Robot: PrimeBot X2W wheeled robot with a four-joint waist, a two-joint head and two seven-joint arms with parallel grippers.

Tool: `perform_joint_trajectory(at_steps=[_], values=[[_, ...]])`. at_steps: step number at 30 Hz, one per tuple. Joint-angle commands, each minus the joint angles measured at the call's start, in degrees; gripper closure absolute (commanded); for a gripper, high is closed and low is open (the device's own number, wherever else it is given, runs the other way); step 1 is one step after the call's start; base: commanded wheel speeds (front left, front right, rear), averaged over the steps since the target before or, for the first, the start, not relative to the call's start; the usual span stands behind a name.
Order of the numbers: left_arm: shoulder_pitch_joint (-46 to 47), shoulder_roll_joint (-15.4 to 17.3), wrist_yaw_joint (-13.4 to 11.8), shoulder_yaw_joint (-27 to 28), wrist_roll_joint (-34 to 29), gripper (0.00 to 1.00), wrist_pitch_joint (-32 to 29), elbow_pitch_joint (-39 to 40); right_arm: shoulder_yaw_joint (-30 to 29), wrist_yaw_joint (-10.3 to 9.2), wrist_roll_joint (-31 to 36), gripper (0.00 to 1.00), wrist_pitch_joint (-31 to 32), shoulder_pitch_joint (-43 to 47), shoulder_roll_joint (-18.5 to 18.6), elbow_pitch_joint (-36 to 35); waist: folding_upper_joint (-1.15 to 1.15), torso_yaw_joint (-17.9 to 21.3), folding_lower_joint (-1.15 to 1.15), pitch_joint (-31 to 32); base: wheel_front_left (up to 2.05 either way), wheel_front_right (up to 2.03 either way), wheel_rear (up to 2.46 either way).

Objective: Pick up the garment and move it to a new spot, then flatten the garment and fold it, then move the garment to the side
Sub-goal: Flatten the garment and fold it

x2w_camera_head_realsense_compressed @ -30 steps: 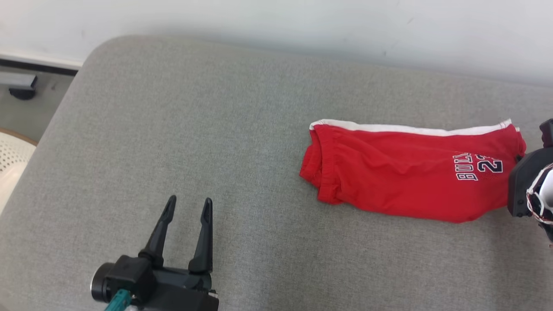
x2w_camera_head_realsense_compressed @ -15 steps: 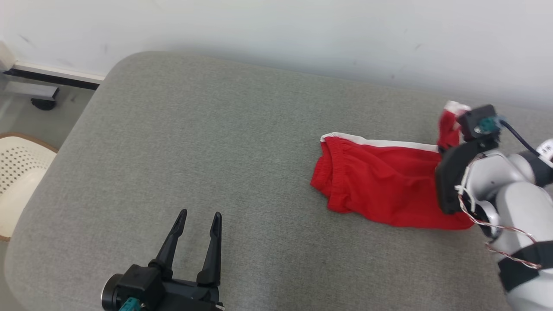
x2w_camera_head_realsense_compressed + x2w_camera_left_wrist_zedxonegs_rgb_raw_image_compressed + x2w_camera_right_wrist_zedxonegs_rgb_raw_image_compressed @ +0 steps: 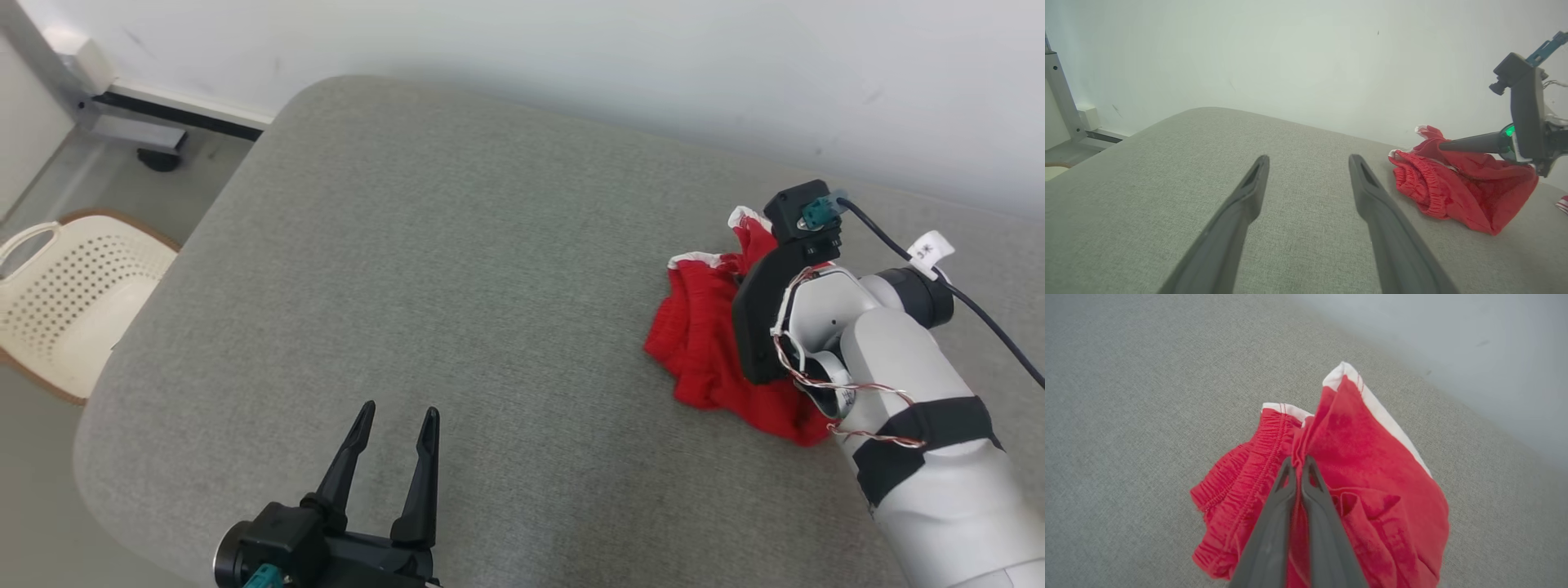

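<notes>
The garment is a pair of red shorts with white trim, bunched up at the right of the grey cushion. My right gripper is shut on a fold of the garment and lifts its trimmed edge off the cushion. In the left wrist view the garment hangs from those right fingers, part still resting on the fabric. My left gripper stands open over the cushion's front, well left of the garment, with nothing between its fingers.
A pale wall runs behind the cushion. A cream perforated basket stands on the floor at the left. A grey metal frame foot sits at the wall's base, far left.
The camera has turned left and the whole view has shifted. My right gripper has pulled the garment's right end up and leftward, so the flat shorts are now bunched. The left gripper stays open.
</notes>
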State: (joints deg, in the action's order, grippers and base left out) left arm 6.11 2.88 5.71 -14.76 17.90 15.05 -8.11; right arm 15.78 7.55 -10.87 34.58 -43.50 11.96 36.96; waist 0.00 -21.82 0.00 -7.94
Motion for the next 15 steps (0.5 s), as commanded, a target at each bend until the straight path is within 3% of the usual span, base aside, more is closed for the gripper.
perform_joint_trajectory(at_steps=[1,9,10,11,15], values=[[0.05,0.01,-0.11,-0.07,0.43,0.00,0.11,-0.01,0.18,-0.15,0.29,1.00,-0.46,-0.67,-0.35,0.31,0.00,-1.06,0.00,-0.18,0.00,0.00,0.00],[0.52,0.00,-0.42,-0.85,1.37,0.00,0.11,-0.14,0.96,-0.15,0.04,1.00,-3.80,-4.18,-2.97,9.59,0.00,-3.02,0.00,-0.56,0.00,0.00,0.00],[0.51,0.01,-0.50,-0.92,1.33,0.00,0.11,-0.18,1.00,-0.15,0.06,0.82,-4.24,-4.50,-3.18,10.45,0.00,-3.13,0.00,-0.54,0.00,0.00,0.00],[0.47,0.01,-0.54,-0.97,1.30,0.00,0.11,-0.21,0.83,-0.15,-0.41,0.00,-4.73,-4.76,-3.53,11.26,0.00,-3.22,0.00,-0.52,0.00,0.00,0.00],[0.09,0.01,-0.63,-0.60,1.08,0.00,0.11,-0.34,0.37,-0.15,-4.03,0.00,-7.79,-6.02,-4.73,11.38,0.00,-3.01,0.00,-0.10,0.00,0.00,0.00]])
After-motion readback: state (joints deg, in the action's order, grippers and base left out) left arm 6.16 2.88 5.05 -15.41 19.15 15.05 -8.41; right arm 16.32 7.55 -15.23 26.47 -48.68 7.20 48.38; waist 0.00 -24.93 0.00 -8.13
